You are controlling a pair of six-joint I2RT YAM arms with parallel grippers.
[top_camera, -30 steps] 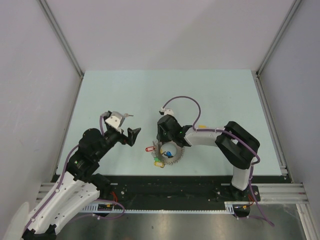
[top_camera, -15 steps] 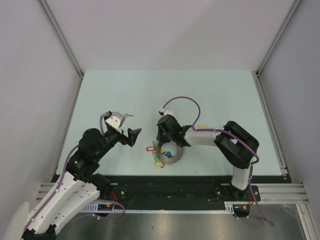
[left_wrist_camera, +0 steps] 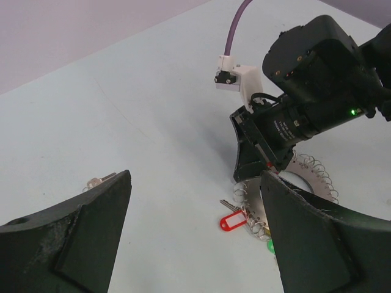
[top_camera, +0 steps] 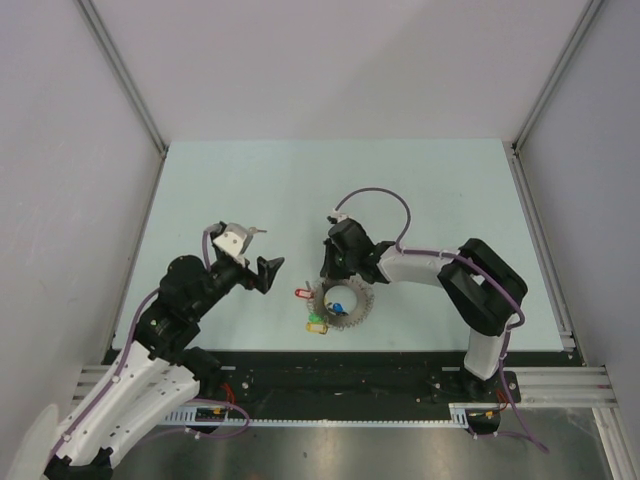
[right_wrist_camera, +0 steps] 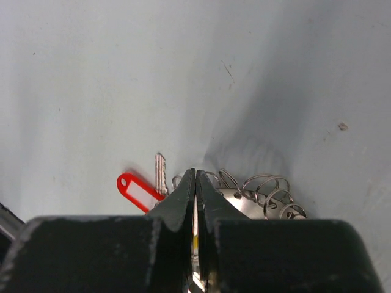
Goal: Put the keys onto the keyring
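From above, the keyring [top_camera: 340,305] lies on the pale green table [top_camera: 250,180] just ahead of the two bases. A blue-tagged key [top_camera: 338,307] sits inside its hoop, a red tag [top_camera: 301,295] sticks out on its left, and green and yellow tags [top_camera: 317,323] bunch at its near-left edge. The right gripper [top_camera: 335,281] points down onto the ring's far-left rim. I would guess it is there to pin or pick something. The left gripper [top_camera: 267,269] waits high above the table, to the left of the ring, clear of it.

From the left wrist, its own jaws stand wide with nothing between them. A small silvery piece [left_wrist_camera: 99,180] lies by one finger and may be a loose key. The printing on the other arm's wrist housing [left_wrist_camera: 305,125] is too small to read.

From the right wrist, the fingers [right_wrist_camera: 180,204] are pressed together over the wire loops [right_wrist_camera: 263,189]. A pale yellow sliver shows in the seam, but I cannot tell whether anything is pinched.
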